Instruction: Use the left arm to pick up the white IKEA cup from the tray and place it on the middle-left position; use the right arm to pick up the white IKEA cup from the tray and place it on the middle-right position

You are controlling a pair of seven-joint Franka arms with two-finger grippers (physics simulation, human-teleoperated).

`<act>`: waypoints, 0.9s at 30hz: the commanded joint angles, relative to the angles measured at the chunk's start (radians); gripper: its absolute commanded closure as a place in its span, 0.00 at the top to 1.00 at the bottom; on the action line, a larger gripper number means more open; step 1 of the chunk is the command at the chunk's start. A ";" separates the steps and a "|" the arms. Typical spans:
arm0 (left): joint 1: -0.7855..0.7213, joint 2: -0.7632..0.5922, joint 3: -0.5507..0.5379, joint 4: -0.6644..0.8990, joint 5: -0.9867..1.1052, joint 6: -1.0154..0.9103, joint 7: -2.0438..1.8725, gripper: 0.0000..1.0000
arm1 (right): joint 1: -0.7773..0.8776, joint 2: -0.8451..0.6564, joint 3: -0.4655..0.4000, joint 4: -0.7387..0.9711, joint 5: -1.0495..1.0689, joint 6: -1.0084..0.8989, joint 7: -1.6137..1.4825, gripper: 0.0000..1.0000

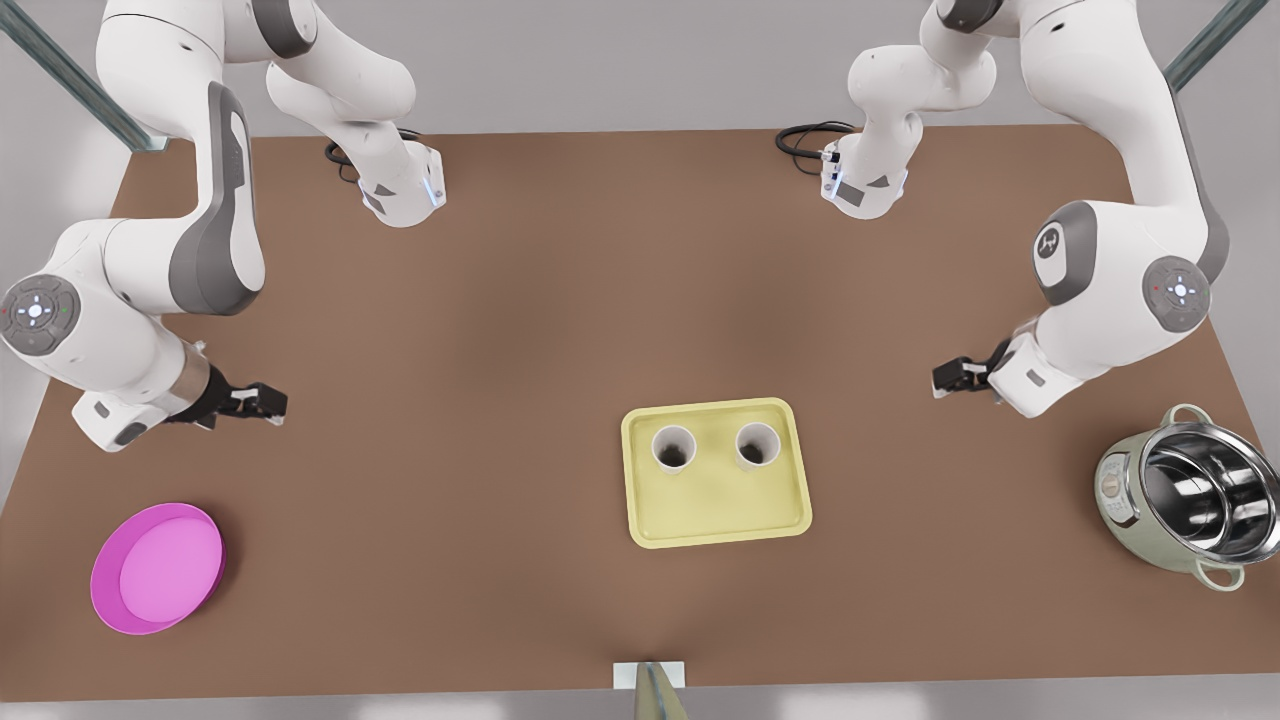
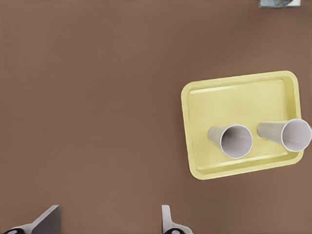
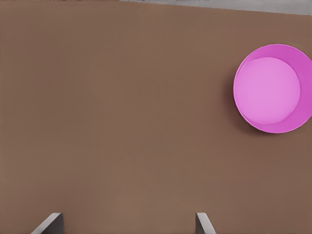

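- The plain brown tabletop (image 1: 500,300) carries everything; both white jointed arms reach in from the far edge and both wait above it, holding nothing.
- At the front view's left, the right arm (image 1: 130,290) folds at the elbow, its forearm lying low and its wrist turned toward the table's middle.
- The right claw (image 1: 268,403) hangs over bare table with its two fingers (image 3: 48,223) spread wide apart.
- The round magenta bowl (image 1: 157,567) stands on the tabletop near this claw, nearer the front edge and a little outward of it, apart from it.
- The pale yellow rectangular tray with a low rim (image 1: 715,515) lies between the two claws, nearer the front edge than either and closer to the left claw.
- Two white tapered cups stand upright side by side in the tray's far half, not touching: one white cup (image 1: 674,447) on the side toward the right claw, the other white cup (image 1: 757,445) on the side toward the left claw.
- At the front view's right, the left arm (image 1: 1120,260) bends down likewise, wrist pointing inward.
- The left claw (image 1: 945,378) hovers over bare table, well apart from the tray, fingers (image 2: 46,222) parted widely.
- A pale green cooker pot with a shiny steel liner (image 1: 1190,495) stands outward of the left claw, nearer the front edge.
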 commanded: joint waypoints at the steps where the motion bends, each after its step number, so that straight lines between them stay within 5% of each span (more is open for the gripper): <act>1: -0.001 0.000 0.000 0.004 -0.004 0.055 0.069 1.00 | 0.000 -0.001 0.000 0.000 0.001 0.030 -0.021 1.00; 10: -0.331 0.251 0.000 0.133 0.062 0.192 -0.429 1.00 | 0.000 -0.001 0.000 0.004 0.001 0.036 -0.017 1.00; 19: -0.362 0.386 0.000 0.091 0.064 0.384 -0.426 1.00 | 0.008 0.011 0.005 0.005 0.002 0.038 -0.023 1.00; 23: -0.342 0.378 0.023 0.021 0.082 0.384 -0.426 1.00 | 0.172 0.137 0.008 0.004 0.007 0.193 -0.006 0.99; 27: -0.342 0.385 0.034 -0.001 0.082 0.385 -0.428 1.00 | 0.347 0.260 0.008 0.013 -0.001 0.274 0.330 1.00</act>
